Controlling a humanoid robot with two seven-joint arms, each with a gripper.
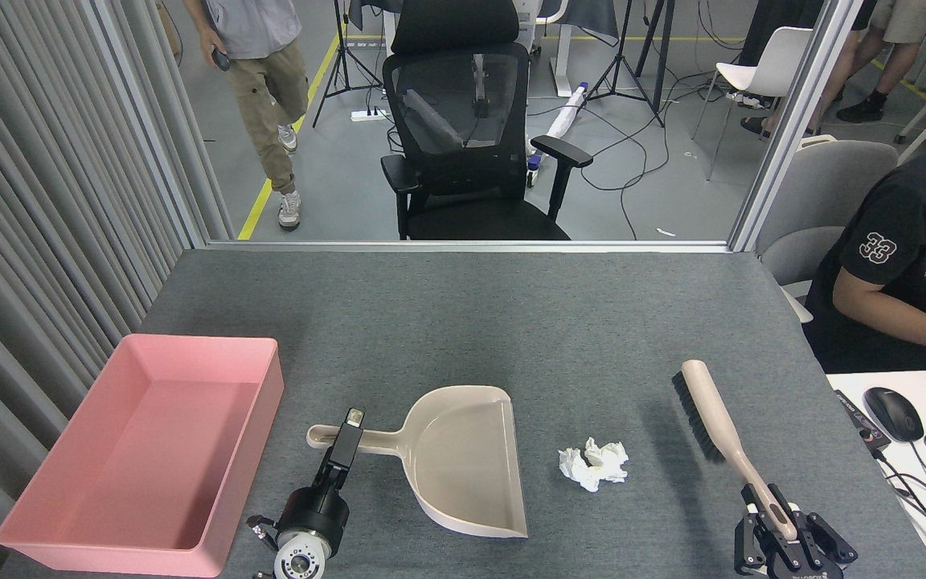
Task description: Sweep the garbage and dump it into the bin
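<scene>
Only one camera on my end: the head view, looking forward and down from above the near edge of the grey table (pixel 511 322). It takes in the whole tabletop and faces the office chair (pixel 463 137) beyond.

bin (pixel 190 354): pink | garbage (pixel 593 464): white | dustpan (pixel 463 458): beige | brush (pixel 712 418): beige, black bristles | table (pixel 511 322): grey

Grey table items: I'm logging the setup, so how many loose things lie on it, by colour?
Pink: 1, the bin
Beige: 1, the dustpan
White: 1, the garbage
Total: 3
</scene>
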